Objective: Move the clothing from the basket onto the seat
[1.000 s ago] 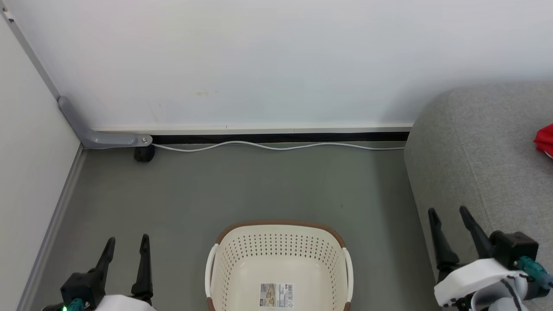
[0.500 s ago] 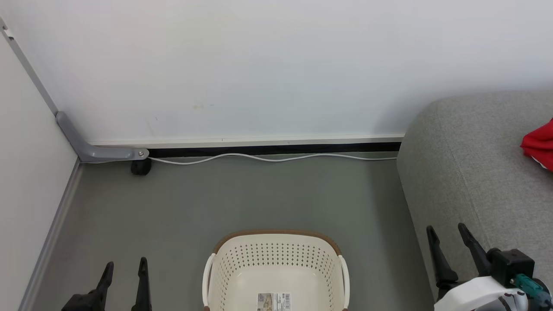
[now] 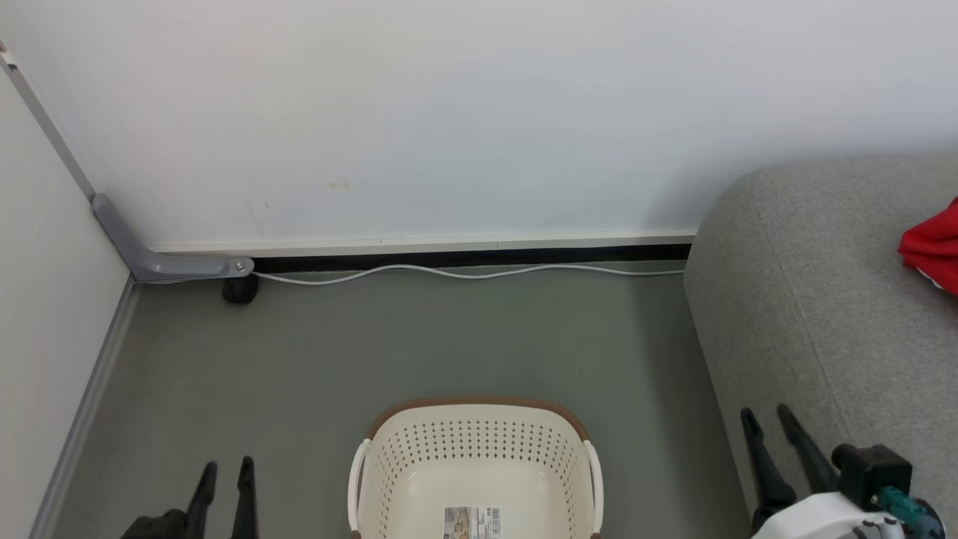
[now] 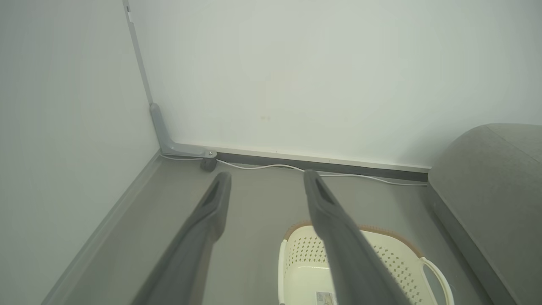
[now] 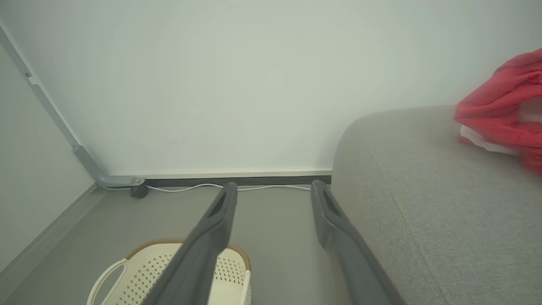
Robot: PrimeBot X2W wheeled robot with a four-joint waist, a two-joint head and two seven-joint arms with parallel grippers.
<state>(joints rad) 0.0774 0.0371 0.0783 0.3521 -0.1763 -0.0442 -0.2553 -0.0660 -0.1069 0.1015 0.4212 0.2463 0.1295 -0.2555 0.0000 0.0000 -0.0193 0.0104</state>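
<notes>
Head view: the basket (image 3: 479,405) stands on the grey floor (image 3: 419,337) at bottom centre. Its visible bottom is bare apart from a label sticker (image 3: 471,520), and the near part is cut off by the frame edge. The clothing (image 3: 932,247), a red bundle, lies on the seat (image 3: 816,299) at far right, well apart from the basket. The left gripper (image 3: 228,466) sits at lower left, the right gripper (image 3: 763,412) at lower right just beside the seat's flank. Judgement: the transfer is done, and the clothing is on the seat. To finish well, keep both arms above the rim, and keep the right fingers off the upholstery. Left wrist view: jaws released, nothing between them, with the basket (image 4: 381,231) low on the right and the seat's rounded end at the right edge. Right wrist view: jaws released, nothing held. The clothing (image 5: 504,110) rests on top of the seat (image 5: 423,190) at upper right with white trim showing, and the basket is at lower left. Room: a white wall (image 3: 479,112) meets the floor at a dark skirting strip. A white cable (image 3: 464,273) runs along it. A grey corner bracket (image 3: 150,258) with a small black caster (image 3: 239,290) sits in the left corner.
</notes>
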